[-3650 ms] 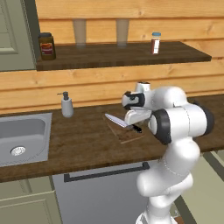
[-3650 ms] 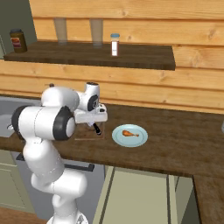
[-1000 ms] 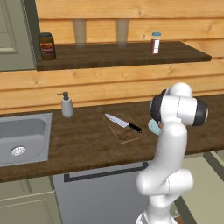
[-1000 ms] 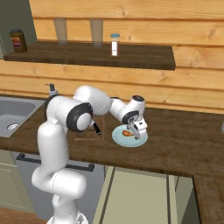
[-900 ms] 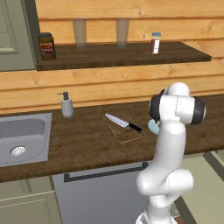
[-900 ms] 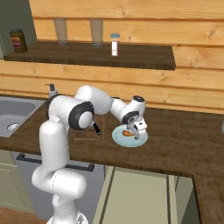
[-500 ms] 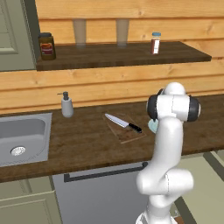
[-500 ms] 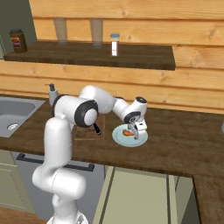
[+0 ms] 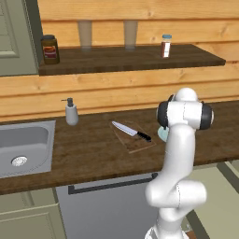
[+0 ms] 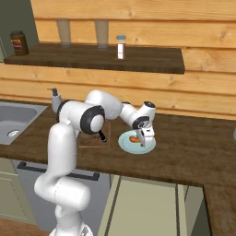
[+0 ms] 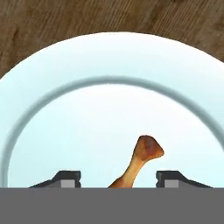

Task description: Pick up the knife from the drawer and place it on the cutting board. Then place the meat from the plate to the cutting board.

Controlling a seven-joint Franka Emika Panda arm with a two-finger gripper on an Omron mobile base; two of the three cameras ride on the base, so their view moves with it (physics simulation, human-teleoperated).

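The fingers (image 11: 70, 178) stand apart, straddling the meat (image 11: 139, 162) without visibly gripping it, low on the plate (image 11: 52, 100) at frame centre. The knife (image 9: 131, 131) lies on the cutting board (image 9: 138, 142). Second step: next, likely close, lift, carry to board.

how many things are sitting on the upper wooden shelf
4: a dark brown jar at its left end, two clear glasses mid-shelf, and a small red-labelled white bottle toward the right.

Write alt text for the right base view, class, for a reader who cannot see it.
A white robot arm reaches across a dark wooden counter, its gripper lowered over a small orange-brown piece of meat on a pale blue plate. Left of the plate lies a brown cutting board, partly hidden by the arm.
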